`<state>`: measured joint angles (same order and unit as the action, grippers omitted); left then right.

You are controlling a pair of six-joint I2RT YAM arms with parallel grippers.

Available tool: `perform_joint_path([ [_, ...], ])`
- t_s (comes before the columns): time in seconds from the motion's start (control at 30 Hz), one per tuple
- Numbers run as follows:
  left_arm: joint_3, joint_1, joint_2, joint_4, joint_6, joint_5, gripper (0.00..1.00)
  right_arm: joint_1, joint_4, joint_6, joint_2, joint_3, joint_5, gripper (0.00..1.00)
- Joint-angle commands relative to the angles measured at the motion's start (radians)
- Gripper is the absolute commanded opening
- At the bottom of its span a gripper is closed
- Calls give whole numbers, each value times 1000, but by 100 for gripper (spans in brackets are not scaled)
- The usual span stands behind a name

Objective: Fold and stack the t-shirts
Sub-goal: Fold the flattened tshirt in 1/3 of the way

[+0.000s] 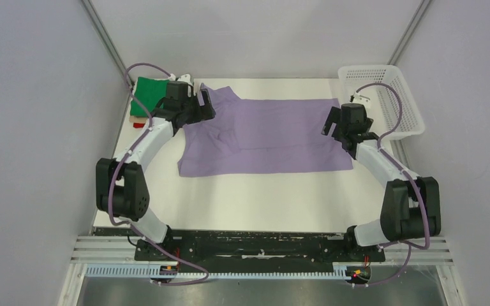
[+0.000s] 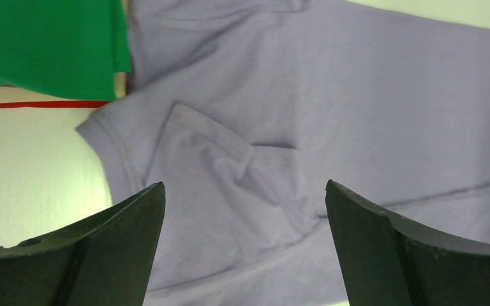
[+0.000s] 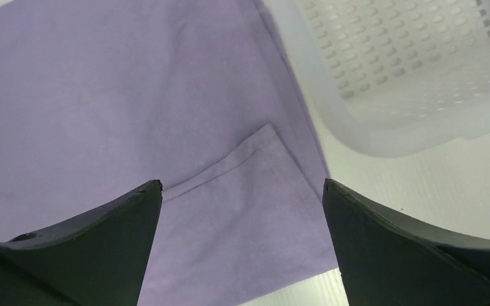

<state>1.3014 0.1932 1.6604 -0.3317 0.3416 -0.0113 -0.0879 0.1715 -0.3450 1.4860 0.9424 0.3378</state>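
The lavender t-shirt (image 1: 274, 137) lies spread sideways on the white table, with one long flap folded over it and a sleeve tucked in at the left end. My left gripper (image 1: 205, 102) hovers open over that sleeve end (image 2: 230, 178) and holds nothing. Over the hem corner (image 3: 249, 191) at the right end, my right gripper (image 1: 329, 125) is open too, jaws wide apart with only cloth below. A folded green t-shirt (image 1: 148, 95) tops a stack at the back left, with tan (image 1: 134, 113) and red (image 1: 139, 125) edges showing beneath it.
A white plastic mesh basket (image 1: 383, 95) stands at the back right, close to the shirt's right edge (image 3: 408, 70). Grey walls close in both sides. The stack (image 2: 44, 44) touches the lavender shirt's far left corner.
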Motion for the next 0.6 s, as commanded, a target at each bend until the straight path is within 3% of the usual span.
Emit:
perform_joint_path([
  [0.0, -77, 37, -136, 60, 38, -147, 100, -34, -63, 16, -118, -72, -146, 98],
  [0.17, -258, 51, -182, 189, 131, -189, 100, -145, -96, 94, -101, -117, -244, 98],
  [0.3, -288, 50, -73, 228, 187, -238, 100, -219, -143, 105, 3, -124, -270, 98],
  [0.43, -298, 50, 21, 227, 203, -293, 100, -228, -210, 112, 80, -150, -271, 98],
  [0.57, -378, 51, 16, 244, 216, -252, 100, -229, -205, 92, 115, -192, -263, 98],
])
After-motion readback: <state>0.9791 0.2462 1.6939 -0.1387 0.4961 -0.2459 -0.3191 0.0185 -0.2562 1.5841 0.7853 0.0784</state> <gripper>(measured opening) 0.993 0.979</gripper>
